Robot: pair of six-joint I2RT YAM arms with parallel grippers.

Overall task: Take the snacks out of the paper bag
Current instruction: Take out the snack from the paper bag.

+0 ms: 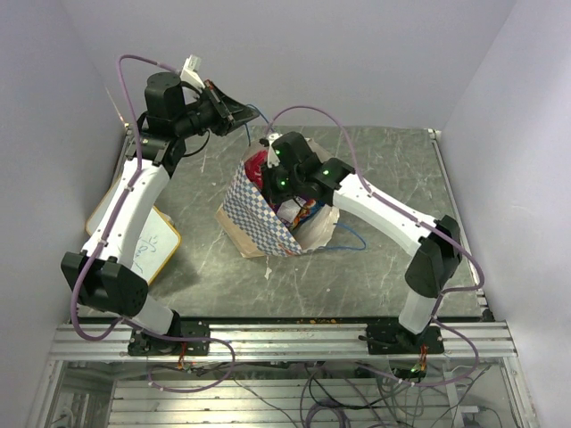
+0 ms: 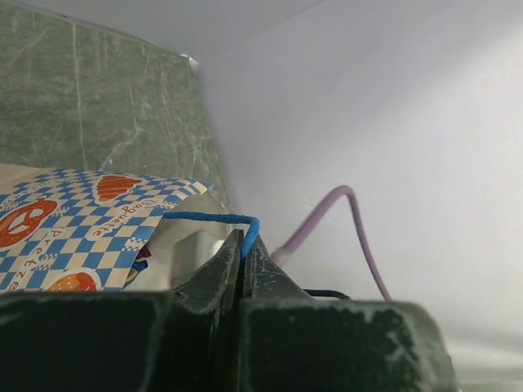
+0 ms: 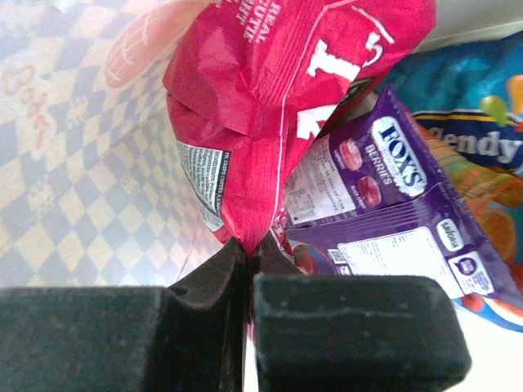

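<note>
While the left gripper (image 2: 243,242) pinches the blue cord handle (image 2: 204,217), the right gripper (image 3: 249,245) clamps a light, slick-looking red packet (image 3: 261,98) by its edge.

Paper bag (image 1: 259,223): on the desk (image 1: 384,160), near its middle, between the two arms.
Snacks (image 3: 384,204): inside the bag, packed against one another.
Right pincer (image 3: 248,249): inside the bag mouth, nipping the lower edge of the nearest packet (image 3: 270,98).
Left pincer (image 1: 239,114): behind the bag, nipping its cord handle (image 2: 208,217).
Whiteboard (image 1: 156,245): left of the bag, under the left arm.
</note>
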